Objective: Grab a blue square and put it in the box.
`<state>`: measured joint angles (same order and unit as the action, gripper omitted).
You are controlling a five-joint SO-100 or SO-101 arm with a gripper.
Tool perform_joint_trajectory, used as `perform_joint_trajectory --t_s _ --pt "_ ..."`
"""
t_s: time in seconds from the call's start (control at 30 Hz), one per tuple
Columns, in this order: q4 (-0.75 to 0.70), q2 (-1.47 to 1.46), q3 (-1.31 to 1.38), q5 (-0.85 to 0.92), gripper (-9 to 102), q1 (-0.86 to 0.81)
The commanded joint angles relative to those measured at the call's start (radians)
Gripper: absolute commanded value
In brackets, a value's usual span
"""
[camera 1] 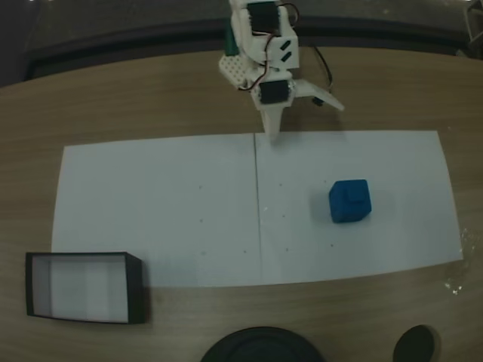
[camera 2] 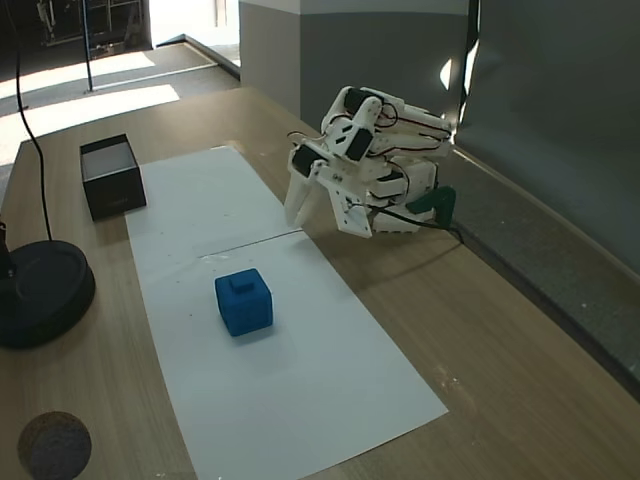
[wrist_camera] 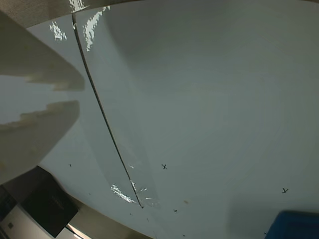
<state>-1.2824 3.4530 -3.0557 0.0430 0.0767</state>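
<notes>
The blue square (camera 1: 349, 200) is a bright-blue cube on the white paper, to the right of centre in a fixed view, also visible as the blue square (camera 2: 243, 302) and at the wrist view's bottom right corner (wrist_camera: 294, 226). The box (camera 1: 83, 286), black-walled with a pale floor, stands off the paper's lower left corner; it is also the box (camera 2: 112, 175) and a dark shape (wrist_camera: 50, 209) in the wrist view. My gripper (camera 1: 273, 134) hangs folded near the arm's base over the paper's far edge, well apart from the cube. Its fingers (wrist_camera: 40, 134) lie almost together, holding nothing.
Two white paper sheets (camera 1: 151, 204) meet at a dark seam on the wooden table. A large round black disc (camera 1: 260, 345) and a smaller round hole sit at the near edge. A dark wall runs behind the arm (camera 2: 380, 160).
</notes>
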Motion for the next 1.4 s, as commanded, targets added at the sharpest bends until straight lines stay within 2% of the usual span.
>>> perform_joint_trajectory --t_s 0.0,0.5,0.6,0.73,0.83,1.0,1.17,1.27,1.37 --pt "-0.005 0.023 0.054 0.003 0 0.0" --pt "-0.003 0.023 0.054 0.003 0 0.0" --pt "0.075 0.023 0.051 0.014 1 -0.029" --pt "0.209 0.023 0.061 0.054 14 -0.138" --pt "0.221 0.018 0.109 0.112 24 -0.195" --pt "0.206 -0.003 0.282 0.06 26 -0.16" --pt "0.12 -0.216 0.5 0.044 29 -0.008" --pt "0.094 -0.449 0.68 -0.051 35 0.021" --pt "0.032 -0.716 0.882 -0.071 39 0.101"
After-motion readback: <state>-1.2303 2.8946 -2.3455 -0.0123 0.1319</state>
